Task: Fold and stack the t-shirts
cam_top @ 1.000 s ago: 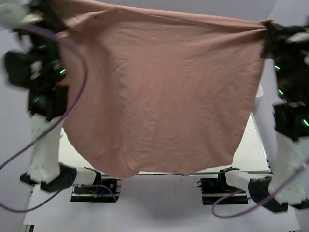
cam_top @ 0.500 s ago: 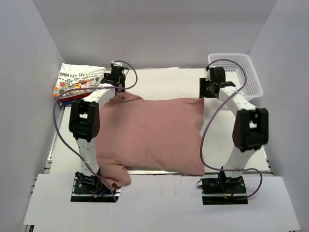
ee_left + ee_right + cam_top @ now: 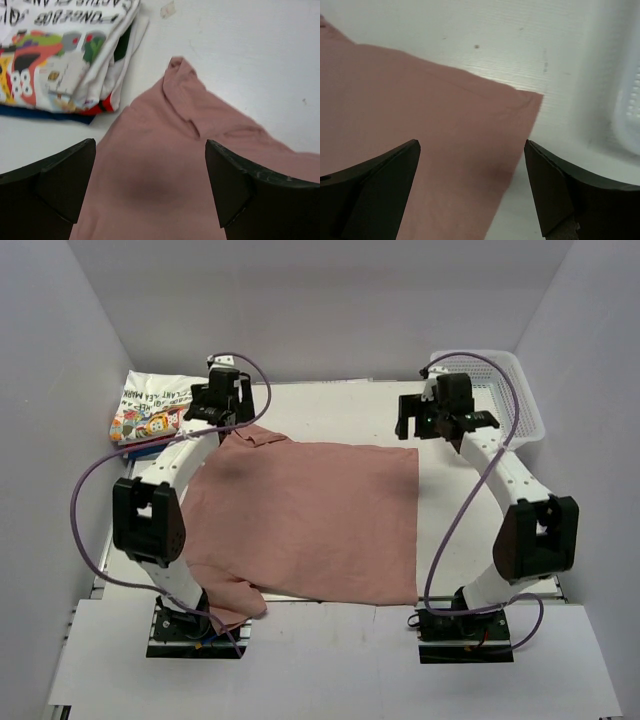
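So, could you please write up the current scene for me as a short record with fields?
Pink tee: spread flat on the table, no print showing
Left gripper: open, over the tee's collar end, holding nothing
Right gripper: open, over the tee's far right corner, holding nothing
Folded stack: far left corner, printed white tee on top
Basket: white mesh, far right corner
Fold progress: not yet begun on the pink tee

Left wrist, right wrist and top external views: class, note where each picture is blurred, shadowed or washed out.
Left wrist view: the left pincer frames a dim shadow patch on the dusty-pink cloth t-shirt; its dark fingers are blurred. Right wrist view: soft all over, the white plastic mesh basket washed out. Top external view: even light, crisp, faint shadows.
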`<state>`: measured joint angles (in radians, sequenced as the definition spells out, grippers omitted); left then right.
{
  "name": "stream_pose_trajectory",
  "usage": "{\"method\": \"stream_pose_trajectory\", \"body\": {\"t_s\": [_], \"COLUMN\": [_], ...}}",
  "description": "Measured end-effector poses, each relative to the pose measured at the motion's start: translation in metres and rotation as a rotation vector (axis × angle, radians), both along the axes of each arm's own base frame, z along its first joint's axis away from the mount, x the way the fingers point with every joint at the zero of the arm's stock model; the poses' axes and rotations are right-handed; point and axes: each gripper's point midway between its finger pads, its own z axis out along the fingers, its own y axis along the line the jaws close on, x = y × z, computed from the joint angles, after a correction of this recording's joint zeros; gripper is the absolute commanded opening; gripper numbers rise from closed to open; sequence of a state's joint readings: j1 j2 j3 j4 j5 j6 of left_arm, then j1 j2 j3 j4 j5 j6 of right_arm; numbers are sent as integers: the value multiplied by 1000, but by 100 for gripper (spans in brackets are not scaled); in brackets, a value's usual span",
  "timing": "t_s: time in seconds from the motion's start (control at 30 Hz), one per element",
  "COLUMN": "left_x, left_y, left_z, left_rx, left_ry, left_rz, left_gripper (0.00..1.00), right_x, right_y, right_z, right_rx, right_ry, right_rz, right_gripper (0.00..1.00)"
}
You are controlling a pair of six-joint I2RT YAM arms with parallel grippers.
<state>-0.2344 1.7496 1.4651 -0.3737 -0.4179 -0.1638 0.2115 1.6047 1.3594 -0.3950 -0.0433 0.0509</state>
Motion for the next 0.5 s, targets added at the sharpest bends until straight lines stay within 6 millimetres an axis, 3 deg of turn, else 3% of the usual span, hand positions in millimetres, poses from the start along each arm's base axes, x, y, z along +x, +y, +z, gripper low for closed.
{"method": "stream_pose_trajectory", "body": {"t_s": [0.13, 0.27, 0.37, 0.5], "left_x": [-26, -46, -58, -55], "left_y": [3, -2, -4, -9], "left_z": [-12, -46, -74, -105], "left_rx": [-37, -79, -95, -95], "left_ry": [53, 139, 209, 285], "left_rz": [27, 32, 33, 35], "left_gripper": [100, 100, 100, 100], "right_x": [-29, -59, -70, -73], "right_y": [34, 60, 65, 56], "right_z": [-13, -59, -93, -131], "right_rx": [42, 19, -22, -72], "right_ry": [56, 202, 303, 411], "right_rz": [72, 116, 97, 26], "right_gripper": [90, 90, 90, 90]}}
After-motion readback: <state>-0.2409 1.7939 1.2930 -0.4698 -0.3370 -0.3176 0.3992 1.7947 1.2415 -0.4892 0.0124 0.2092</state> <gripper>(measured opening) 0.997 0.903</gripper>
